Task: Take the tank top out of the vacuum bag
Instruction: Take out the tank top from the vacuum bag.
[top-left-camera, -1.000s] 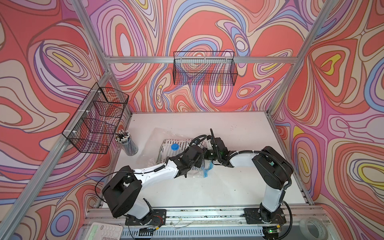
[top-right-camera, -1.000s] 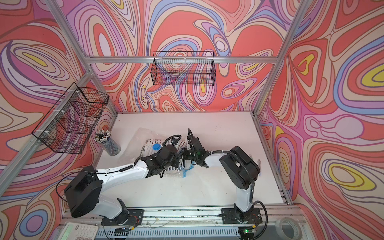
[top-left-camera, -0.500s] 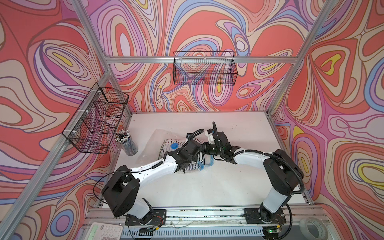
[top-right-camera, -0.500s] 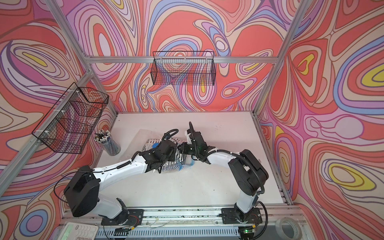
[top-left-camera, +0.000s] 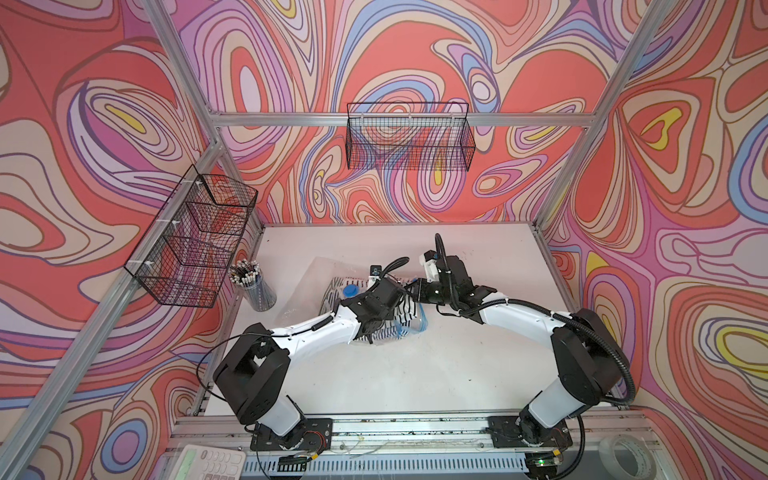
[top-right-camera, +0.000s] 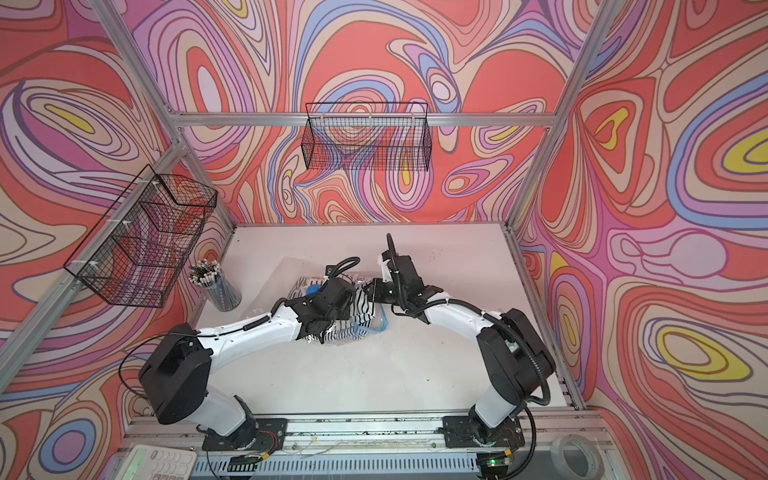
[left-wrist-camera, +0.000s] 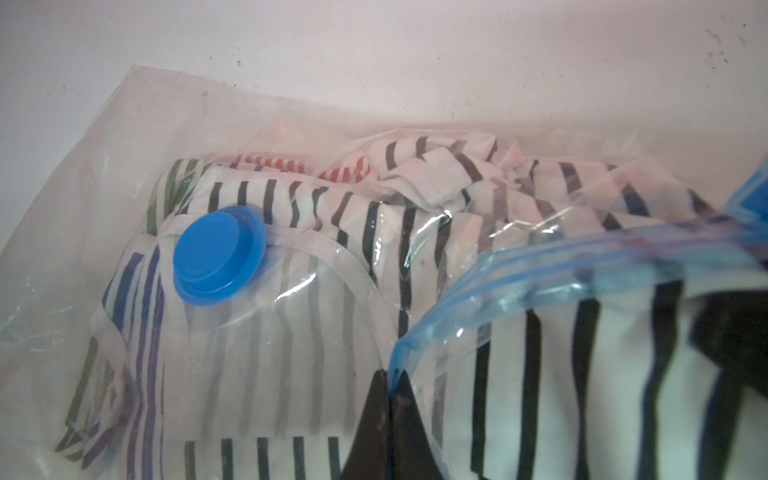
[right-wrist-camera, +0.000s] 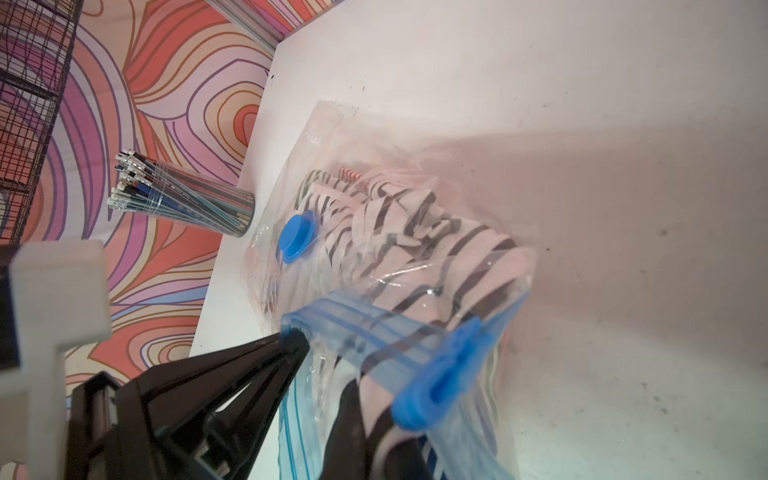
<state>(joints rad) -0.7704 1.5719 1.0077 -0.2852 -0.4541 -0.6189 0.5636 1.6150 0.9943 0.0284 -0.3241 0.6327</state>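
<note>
At left-centre of the table (top-left-camera: 415, 374), the vacuum bag (top-left-camera: 305, 286) lies with its sealed end toward the far left and its zip strip (left-wrist-camera: 540, 257) toward the middle. The tank top (left-wrist-camera: 324, 208), judged to be the black-and-white striped fabric, is partly out of the mouth. The rest is bunched behind the blue valve cap (left-wrist-camera: 218, 253) with other striped pieces.

Change over the last second: the left arm has carried the bag mouth from the near middle toward the far side, and the right elbow has swung out to the right. The left gripper (left-wrist-camera: 390, 386) is pinched together on one lip of the strip. The right gripper (right-wrist-camera: 293, 338) is pinched together on the black-and-white striped fabric. The lips appear parted between them, and the blue slider clip (right-wrist-camera: 440, 374) sits on the strip.

Meaning for the task: the mouth is held open, and extraction has started. Both grippers are occupied, so the right can probably keep pulling the fabric while the left holds its lip.

Clearances: the pencil cup (top-left-camera: 255, 286) stands near the bag's left edge, apart from it, with the table's left edge just beyond. The right and near parts of the table are bare, so withdrawal is best directed there. The two wrists sit close together, so collision between them is the main hazard.
</note>
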